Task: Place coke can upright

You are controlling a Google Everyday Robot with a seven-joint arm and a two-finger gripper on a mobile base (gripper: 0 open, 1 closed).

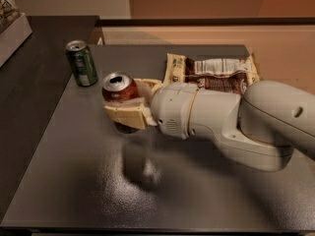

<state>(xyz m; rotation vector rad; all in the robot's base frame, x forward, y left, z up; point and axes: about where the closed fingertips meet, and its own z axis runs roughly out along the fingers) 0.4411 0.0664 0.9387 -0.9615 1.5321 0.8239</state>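
Observation:
The coke can (118, 87), red with a silver top and pull tab, is nearly upright with its top tilted a little toward the camera. My gripper (129, 102) reaches in from the right and is shut on it, with cream-coloured fingers (127, 116) on either side of the can's body. The can's lower part is partly hidden behind the near finger, but the can is held up clear of the dark table (74, 181).
A dark green can (81, 63) stands upright to the left of and behind the coke can. A brown-and-white snack bag (216, 70) lies flat behind my arm. A white box (12, 33) sits at the far left. The table's front edge runs along the bottom.

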